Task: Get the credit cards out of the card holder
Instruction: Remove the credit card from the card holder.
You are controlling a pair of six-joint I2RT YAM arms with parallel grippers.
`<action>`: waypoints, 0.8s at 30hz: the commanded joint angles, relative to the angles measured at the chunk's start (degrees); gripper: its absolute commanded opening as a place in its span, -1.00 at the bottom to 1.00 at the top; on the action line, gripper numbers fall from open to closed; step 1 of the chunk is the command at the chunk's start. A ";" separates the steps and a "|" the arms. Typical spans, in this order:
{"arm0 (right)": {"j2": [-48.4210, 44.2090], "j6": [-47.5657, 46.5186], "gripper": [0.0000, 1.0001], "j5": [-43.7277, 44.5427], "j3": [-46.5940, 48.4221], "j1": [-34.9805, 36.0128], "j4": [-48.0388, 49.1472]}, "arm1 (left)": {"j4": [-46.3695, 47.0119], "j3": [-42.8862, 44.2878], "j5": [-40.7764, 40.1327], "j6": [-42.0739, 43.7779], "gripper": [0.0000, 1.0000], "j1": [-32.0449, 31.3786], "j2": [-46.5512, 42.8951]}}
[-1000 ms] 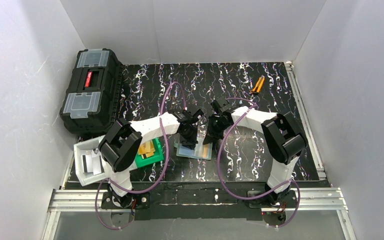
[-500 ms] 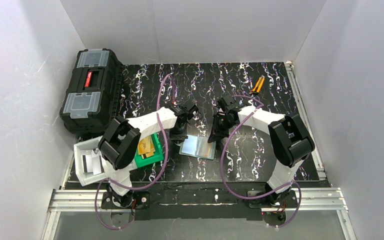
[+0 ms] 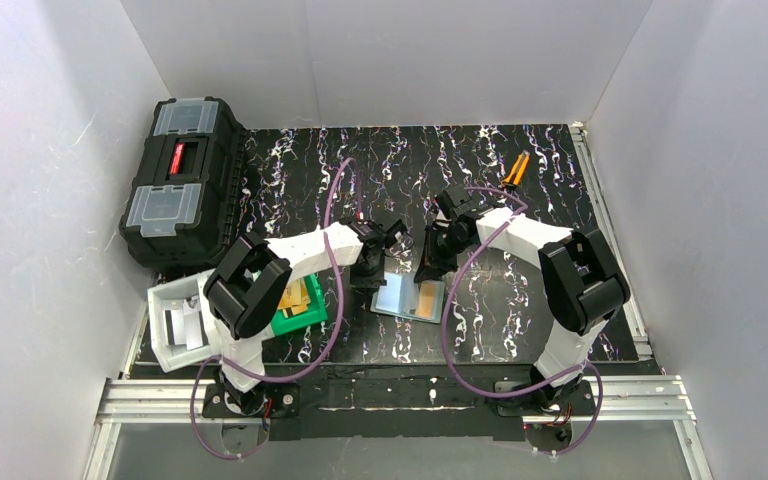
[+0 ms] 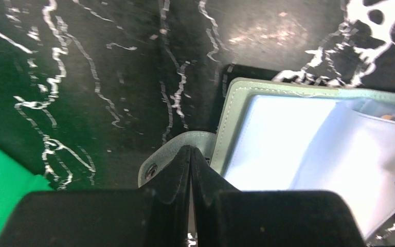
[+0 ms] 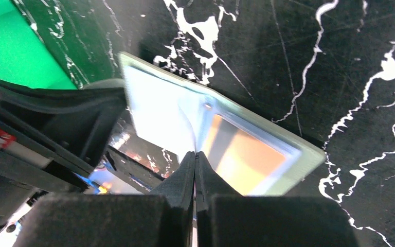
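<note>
The card holder [image 3: 398, 293] lies open on the black marbled mat, pale blue inside [image 4: 288, 134]. One orange credit card [image 3: 428, 298] shows in its right pocket, plain in the right wrist view [image 5: 249, 157]. My left gripper [image 3: 370, 279] is shut, its tips [image 4: 189, 150] resting over the holder's grey-green snap tab [image 4: 157, 164] at the left edge; I cannot tell whether the tab is pinched. My right gripper [image 3: 423, 274] is shut too, with its tips [image 5: 195, 154] at the holder's middle fold [image 5: 159, 108], beside a clear sleeve leaf.
A green bin [image 3: 298, 312] left of the holder holds gold-orange cards [image 3: 294, 295]. A white bin [image 3: 175, 328] stands at the near left, a black toolbox [image 3: 182, 180] at the back left, an orange-handled tool [image 3: 515, 170] at the back right.
The holder still lies open, with the orange card now showing more plainly. The left gripper came down a little, and the right one rose a little. The left jaws closed.
</note>
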 commanded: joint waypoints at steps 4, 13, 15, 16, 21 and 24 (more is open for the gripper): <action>-1.21 1.48 -0.97 -4.35 3.13 -0.22 0.09 | 5.41 -4.54 7.93 -3.88 -1.00 -2.01 -2.99; 1.60 4.51 -0.97 -5.72 4.04 0.80 2.58 | 7.43 -6.65 11.21 -5.51 -0.94 -2.03 -7.88; 2.73 5.19 -0.97 -5.58 4.34 1.28 3.18 | 6.73 -6.59 10.71 -5.63 -0.90 -2.02 -9.53; 3.25 5.49 -0.97 -5.44 4.35 1.56 3.52 | 6.18 -6.37 10.33 -5.69 -0.87 -1.97 -10.50; 5.51 7.07 -0.97 -4.83 4.20 2.73 5.09 | 0.84 -4.34 6.41 -5.23 -0.71 -1.77 -14.89; 5.67 7.42 -0.75 -4.31 3.94 3.02 5.36 | -1.00 -3.27 5.92 -4.80 -0.69 -1.49 -17.16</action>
